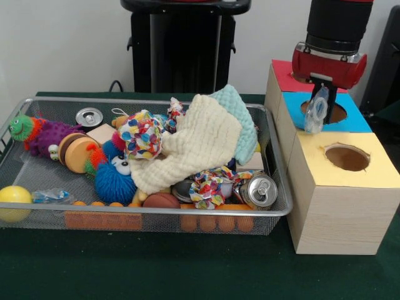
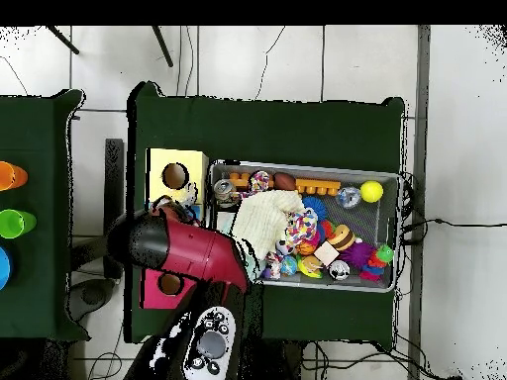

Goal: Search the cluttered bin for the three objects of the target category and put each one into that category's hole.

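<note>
My gripper (image 1: 320, 87) hangs over the wooden box at the right, shut on a small see-through bottle (image 1: 317, 112). The bottle hangs upright just above the round hole with the blue surround (image 1: 340, 115). The wire mesh bin (image 1: 150, 215) lies to the left of the box, full of toys. A second see-through bottle with a blue label (image 1: 53, 196) lies in the bin's near left corner beside a yellow ball (image 1: 12, 200); it also shows in the overhead view (image 2: 349, 197). I see no third bottle. In the overhead view my red arm (image 2: 193, 252) covers the blue hole.
The yellow-surround hole (image 1: 347, 157) is nearer the camera and the red-surround one (image 1: 289, 75) is behind. A cream cloth (image 1: 187, 150), a pale blue cloth (image 1: 240, 119), two cans (image 1: 259, 190) (image 1: 89, 117) and plush toys fill the bin.
</note>
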You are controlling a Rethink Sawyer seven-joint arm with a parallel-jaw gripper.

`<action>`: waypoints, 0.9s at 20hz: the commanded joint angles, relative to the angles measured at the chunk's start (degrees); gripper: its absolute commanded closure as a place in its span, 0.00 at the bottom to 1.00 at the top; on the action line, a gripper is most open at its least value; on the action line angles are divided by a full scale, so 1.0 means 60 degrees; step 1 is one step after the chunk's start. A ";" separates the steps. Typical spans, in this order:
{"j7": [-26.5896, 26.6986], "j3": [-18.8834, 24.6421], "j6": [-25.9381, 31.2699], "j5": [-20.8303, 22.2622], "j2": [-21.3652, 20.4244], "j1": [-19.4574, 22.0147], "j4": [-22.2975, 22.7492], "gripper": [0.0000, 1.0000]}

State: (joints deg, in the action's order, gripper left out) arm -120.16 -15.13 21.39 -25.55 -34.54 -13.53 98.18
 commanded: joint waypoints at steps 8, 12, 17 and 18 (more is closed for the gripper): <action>-0.1585 0.0742 -0.0012 0.0150 -0.0282 -0.0214 0.1743 1.00; -0.1534 0.1198 -0.0897 0.0096 -0.0326 -0.0028 0.2311 1.00; -0.1695 0.1672 -0.1524 -0.0021 -0.0272 0.0102 0.2575 1.00; -0.1798 0.1655 -0.1547 -0.0078 -0.0203 0.0011 0.2501 1.00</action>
State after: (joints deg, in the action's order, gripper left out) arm -120.16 -12.75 16.65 -25.58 -37.81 -14.55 106.52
